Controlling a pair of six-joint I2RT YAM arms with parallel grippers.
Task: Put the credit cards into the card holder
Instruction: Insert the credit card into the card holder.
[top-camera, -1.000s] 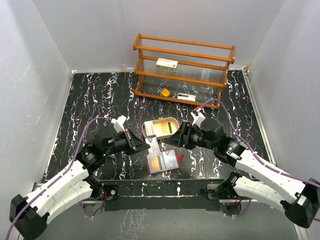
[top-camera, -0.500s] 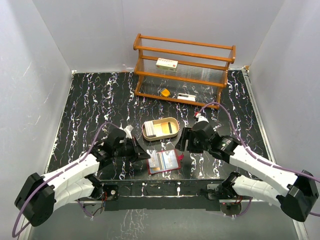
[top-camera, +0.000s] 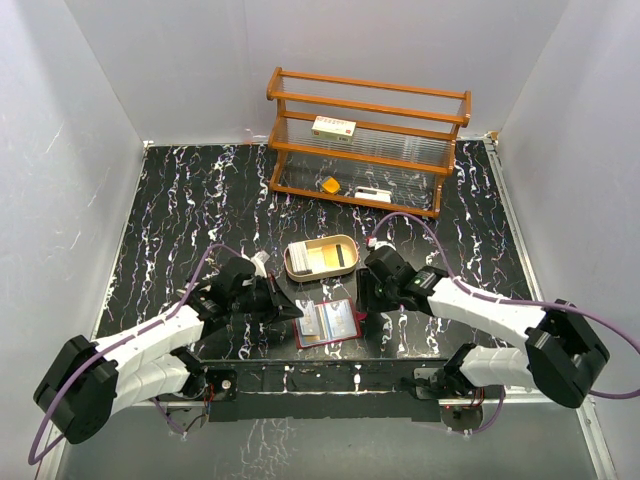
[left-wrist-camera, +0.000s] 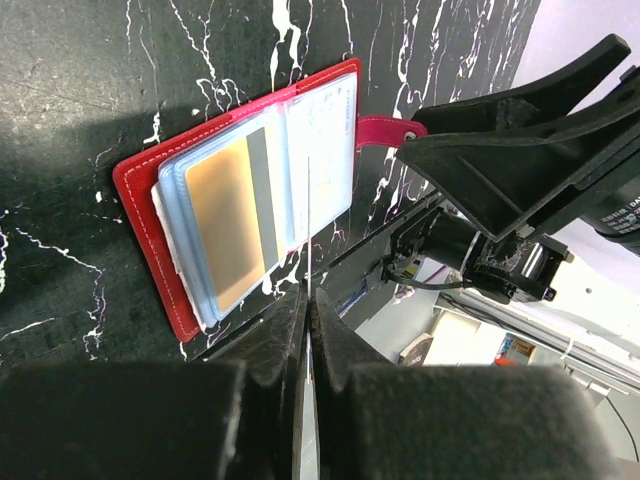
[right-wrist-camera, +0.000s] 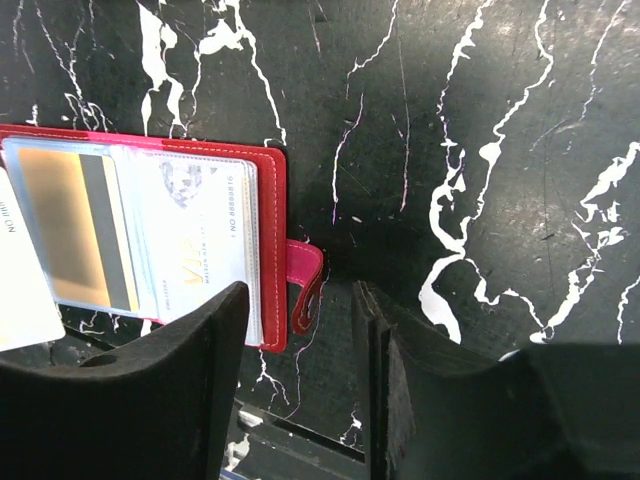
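The card holder (top-camera: 327, 322) lies open and face up on the tabletop (top-camera: 200, 200), close to the near edge and between the two arms. Its long axis runs left to right with a slight tilt. Its red strap tab (right-wrist-camera: 305, 285) sticks out from the right-hand short side, toward the right arm.

The tabletop is bare to the right of the tab. On the far side, the tan tray (top-camera: 346, 244) with more credit cards (top-camera: 318, 260) sits near the holder but apart from it.

The holder has a dark red cover with pale stitching and shiny bluish clear pockets. One pocket shows a gold card with a grey stripe; the pocket beside it shows a pale printed card.

The left end effector (left-wrist-camera: 308, 295) is pressed together on a thin white card (right-wrist-camera: 22, 285). The left wrist view shows this card edge-on, with its far edge reaching over the middle of the open holder. Whether the card touches a pocket cannot be told.

The right end effector (right-wrist-camera: 300, 300) is spread, with one finger on each side of the strap tab in its own view. Contact with the tab cannot be judged.
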